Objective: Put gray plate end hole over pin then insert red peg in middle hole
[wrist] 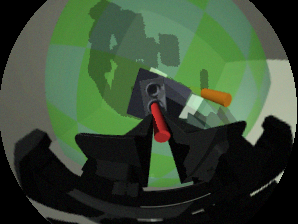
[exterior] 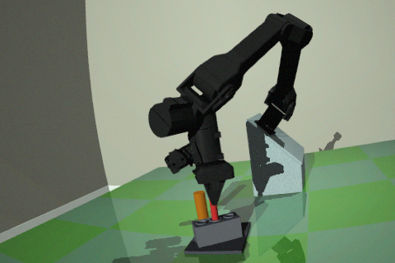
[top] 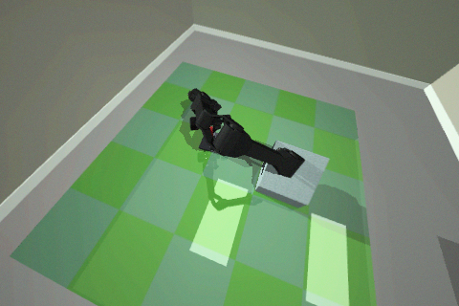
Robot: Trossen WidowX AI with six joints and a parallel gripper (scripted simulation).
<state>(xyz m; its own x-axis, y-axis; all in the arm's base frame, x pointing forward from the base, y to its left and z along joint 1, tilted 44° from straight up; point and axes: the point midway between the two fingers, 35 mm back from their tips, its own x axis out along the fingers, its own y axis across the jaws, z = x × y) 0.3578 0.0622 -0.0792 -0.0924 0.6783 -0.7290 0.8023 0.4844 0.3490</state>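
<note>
Near the worktop's (top: 143, 191) (exterior: 53, 230) (wrist: 60, 65) upper-left corner, top view: the claw (top: 210, 127) (exterior: 214, 202) (wrist: 157, 116) is over the gray plate (exterior: 218, 232) (wrist: 162, 82), closer to the left edge than the right.
Claw: clamped on the red peg (top: 210, 130) (exterior: 214, 212) (wrist: 160, 126), fingers pointing down.
Red peg: between the fingertips, its lower end at the plate's middle hole; how deep it sits, I can't tell.
Plate from claw: directly below, the middle hole in line under the fingertips.
Long axes: the peg runs close to upright, roughly square to the plate's top; the plate's length runs along its row of holes.
Gray plate: on the dark base (top: 206, 145) (exterior: 246, 235) (wrist: 134, 102), seemingly flat, turned a little against the base's edges. The pin can't be made out.
Orange peg: standing apart from the plate (exterior: 200, 205) (wrist: 217, 97), out of the claw's grip.
Nearer arm: only one here, and it has the peg.
Coming move, my judgement: straight down if any depth remains, then open; a sideways nudge could jam the peg against the hole's rim.
Labels, brands, writing: none I can read.
</note>
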